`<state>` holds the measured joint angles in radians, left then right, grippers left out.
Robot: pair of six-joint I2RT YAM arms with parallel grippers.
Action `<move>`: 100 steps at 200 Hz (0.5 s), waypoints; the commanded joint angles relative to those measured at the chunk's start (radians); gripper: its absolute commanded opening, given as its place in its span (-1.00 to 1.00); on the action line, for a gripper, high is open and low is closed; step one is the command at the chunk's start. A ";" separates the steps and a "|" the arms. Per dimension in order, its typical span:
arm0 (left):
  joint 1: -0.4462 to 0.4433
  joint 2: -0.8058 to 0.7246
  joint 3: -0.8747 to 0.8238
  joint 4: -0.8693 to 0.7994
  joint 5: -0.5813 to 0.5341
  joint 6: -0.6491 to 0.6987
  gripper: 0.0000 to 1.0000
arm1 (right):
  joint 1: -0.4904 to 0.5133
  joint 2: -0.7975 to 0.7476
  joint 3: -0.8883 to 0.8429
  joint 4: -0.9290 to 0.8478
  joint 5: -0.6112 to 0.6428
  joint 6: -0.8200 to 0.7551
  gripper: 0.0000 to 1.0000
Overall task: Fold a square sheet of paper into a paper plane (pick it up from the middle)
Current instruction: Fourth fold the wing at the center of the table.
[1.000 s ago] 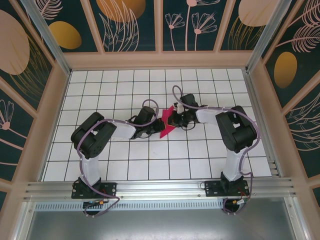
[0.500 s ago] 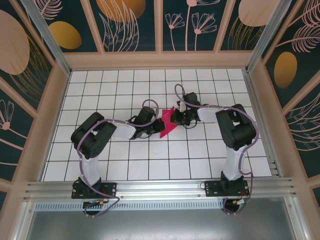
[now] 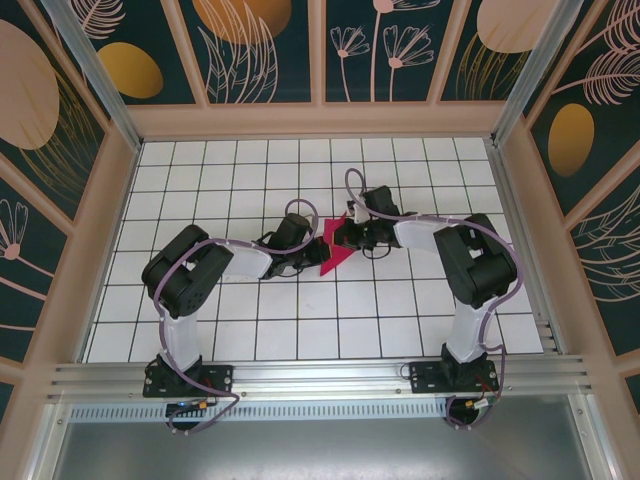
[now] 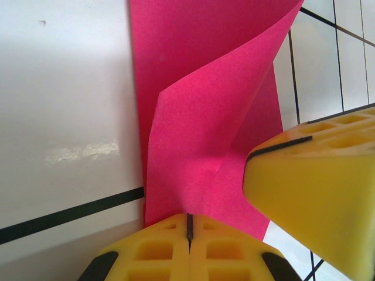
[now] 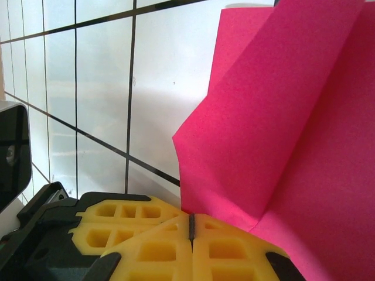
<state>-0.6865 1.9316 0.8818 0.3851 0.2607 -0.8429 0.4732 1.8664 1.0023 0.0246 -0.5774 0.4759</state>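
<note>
While both arms reach in toward the middle of the tiled table (image 3: 200, 170), we've got the magenta sheet of paper (image 3: 337, 250) lying between them, partly folded, with one flap curling up off the tiles. On the left wrist cam, the left gripper (image 4: 188, 229) has its yellow fingers pressed together on the paper's near edge. Same deal for the right gripper (image 5: 191, 227): fingers closed, pinching the sheet by a crease. The two grippers sit just beside each other.

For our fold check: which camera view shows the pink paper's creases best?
Right wrist: the pink paper is close, its overlapping layers and a straight crease plain. Left wrist shows a curled flap. Top external shows a small sliver.
</note>
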 commanded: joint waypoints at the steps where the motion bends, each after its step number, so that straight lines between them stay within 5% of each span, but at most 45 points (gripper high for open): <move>1: -0.004 0.060 -0.036 -0.172 -0.060 0.024 -1.00 | 0.001 0.032 0.015 0.012 -0.016 -0.023 -0.93; 100: -0.013 0.059 -0.036 -0.219 -0.060 0.059 -1.00 | -0.096 0.158 0.155 -0.054 0.065 -0.099 -0.94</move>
<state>-0.6930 1.9308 0.8875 0.3695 0.2531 -0.8196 0.4366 1.9812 1.0931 -0.0132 -0.5690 0.4198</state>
